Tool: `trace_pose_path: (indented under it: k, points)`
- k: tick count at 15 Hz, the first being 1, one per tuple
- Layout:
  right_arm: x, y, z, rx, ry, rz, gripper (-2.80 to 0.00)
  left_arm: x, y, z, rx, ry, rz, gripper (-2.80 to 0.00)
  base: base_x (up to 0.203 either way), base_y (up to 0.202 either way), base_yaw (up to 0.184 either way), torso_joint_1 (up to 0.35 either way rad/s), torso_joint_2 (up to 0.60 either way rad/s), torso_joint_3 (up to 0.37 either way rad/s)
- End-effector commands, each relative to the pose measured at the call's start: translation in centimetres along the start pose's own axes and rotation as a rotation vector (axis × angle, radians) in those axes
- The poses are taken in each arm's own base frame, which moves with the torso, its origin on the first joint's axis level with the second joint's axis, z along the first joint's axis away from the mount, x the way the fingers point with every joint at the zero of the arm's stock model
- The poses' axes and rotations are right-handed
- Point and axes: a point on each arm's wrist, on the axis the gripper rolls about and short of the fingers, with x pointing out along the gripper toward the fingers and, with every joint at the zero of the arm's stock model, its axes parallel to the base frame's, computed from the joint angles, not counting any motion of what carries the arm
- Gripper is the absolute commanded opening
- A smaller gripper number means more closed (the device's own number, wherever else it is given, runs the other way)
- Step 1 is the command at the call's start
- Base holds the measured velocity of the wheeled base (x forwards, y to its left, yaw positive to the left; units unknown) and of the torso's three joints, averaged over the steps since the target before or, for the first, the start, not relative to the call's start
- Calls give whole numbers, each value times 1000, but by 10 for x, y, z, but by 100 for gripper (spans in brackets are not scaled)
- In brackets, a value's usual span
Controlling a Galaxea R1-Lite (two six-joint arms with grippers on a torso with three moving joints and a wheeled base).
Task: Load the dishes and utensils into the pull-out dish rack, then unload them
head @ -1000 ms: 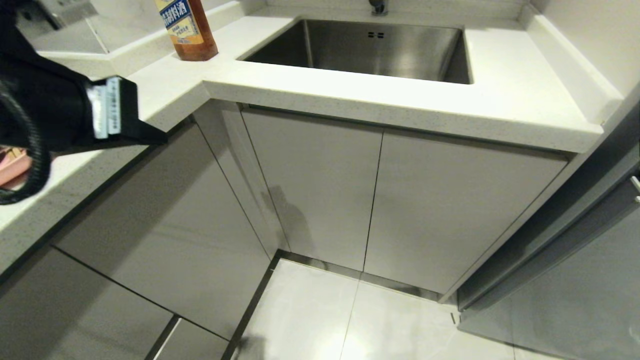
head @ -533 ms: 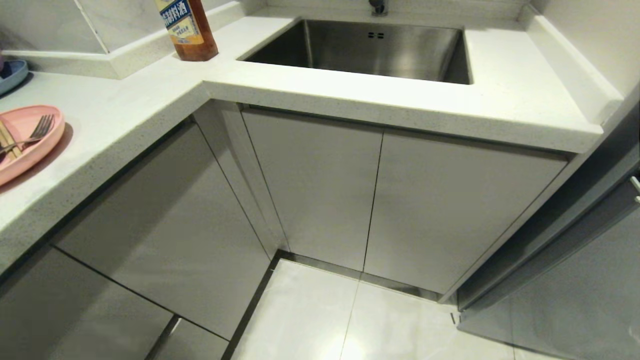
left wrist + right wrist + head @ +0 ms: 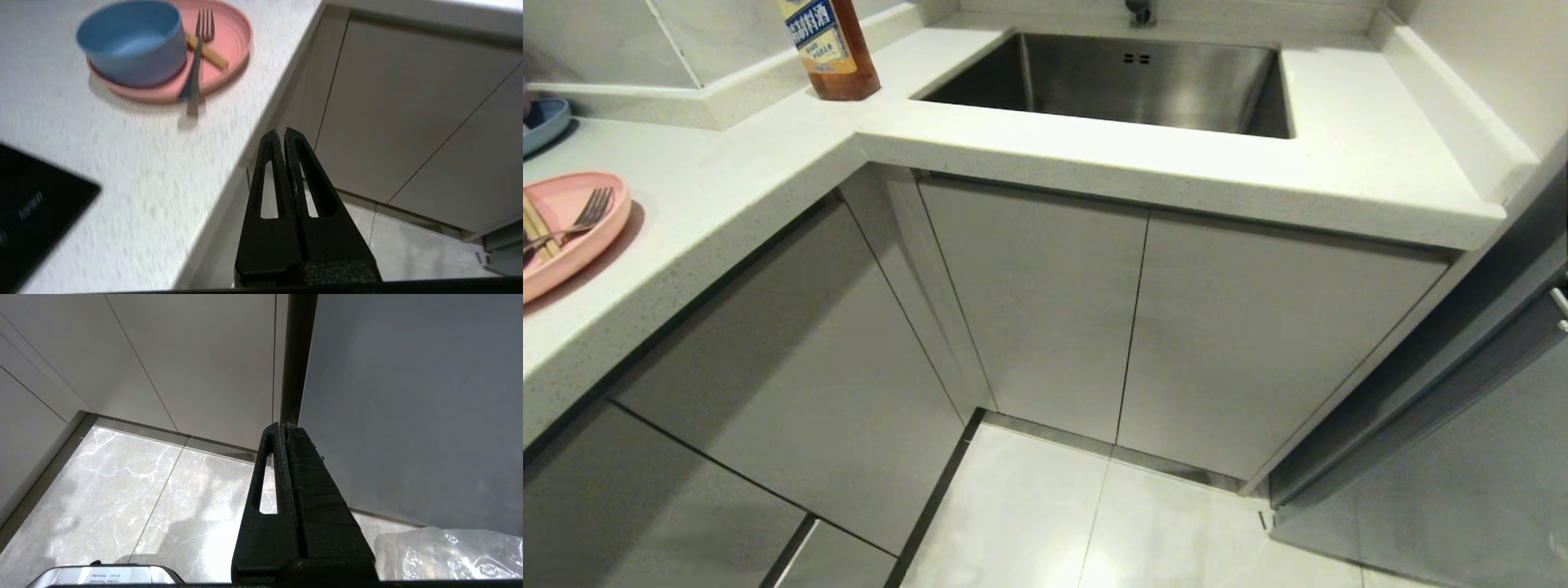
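- Left tool [image 3: 284,132]: fingers pressed together, empty, off the counter [image 3: 135,171] edge.
- Blue bowl [image 3: 132,43], fork [image 3: 196,57], chopsticks [image 3: 208,55] sit on the pink plate [image 3: 229,41], on that counter.
- Right tool [image 3: 282,428]: closed, above the floor [image 3: 122,498].

Blue bowl [image 3: 132,41], fork [image 3: 196,53] and chopsticks [image 3: 208,55] rest on the pink plate [image 3: 229,36].

Brown sauce bottle [image 3: 830,49] beside steel sink [image 3: 1127,77] — perhaps plastic bag [image 3: 449,555] on floor

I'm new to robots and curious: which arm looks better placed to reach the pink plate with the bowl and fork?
Probably the left. Its gripper hangs beside the counter edge, pink plate close ahead; the right gripper is off above the floor.
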Motion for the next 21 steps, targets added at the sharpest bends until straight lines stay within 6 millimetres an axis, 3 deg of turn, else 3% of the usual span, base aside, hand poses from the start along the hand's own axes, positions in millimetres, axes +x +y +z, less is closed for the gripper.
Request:
trace_pose_path:
  k: [1, 4, 9, 13, 17, 21]
  points:
    - [0, 0, -1, 0, 2, 1, -280, -26, 1, -37, -2, -61, 17, -280, 0, 0, 0, 0, 0, 0]
    - [0, 0, 0, 0, 1, -1, -280, -30, -5, -77, 32, -89, -1, -280, 0, 0, 0, 0, 0, 0]
    - [0, 0, 0, -1, 2, 1, -280, -17, -9, -146, 93, -25, -58, -280, 0, 0, 0, 0, 0, 0]
    - [0, 0, 0, -1, 1, 1, -280, 3, -12, -172, 100, -59, -64, -280, 0, 0, 0, 0, 0, 0]
    - [0, 0, -1, 0, 3, -1, -280, 16, -15, -207, 104, 30, -74, -280, 0, 0, 0, 0, 0, 0]
    - [0, 0, 0, 0, 2, -1, -280, 20, -17, -221, 94, 73, -140, -280, 0, 0, 0, 0, 0, 0]
